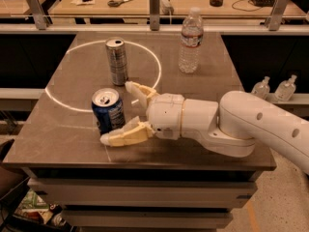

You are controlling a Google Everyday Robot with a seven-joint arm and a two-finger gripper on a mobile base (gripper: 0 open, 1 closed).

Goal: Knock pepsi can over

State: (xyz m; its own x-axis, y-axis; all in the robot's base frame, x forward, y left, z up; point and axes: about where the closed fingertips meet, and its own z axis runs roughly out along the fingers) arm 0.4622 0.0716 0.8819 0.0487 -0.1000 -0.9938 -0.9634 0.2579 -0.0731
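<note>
The pepsi can [108,111], short and dark blue with a silver top, stands upright on the grey table [67,144] near its front left. My gripper [116,113] reaches in from the right with its two cream fingers spread wide. The near finger [124,134] lies low by the can's base at its front right. The far finger [139,91] is behind and to the right of the can. The can sits at the mouth of the open fingers, not gripped.
A taller silver-grey can [117,61] stands behind the pepsi can inside a white circle marked on the table. A clear water bottle [190,41] stands at the back right. Two small bottles [275,87] sit beyond the table's right edge. A cluttered bench runs behind.
</note>
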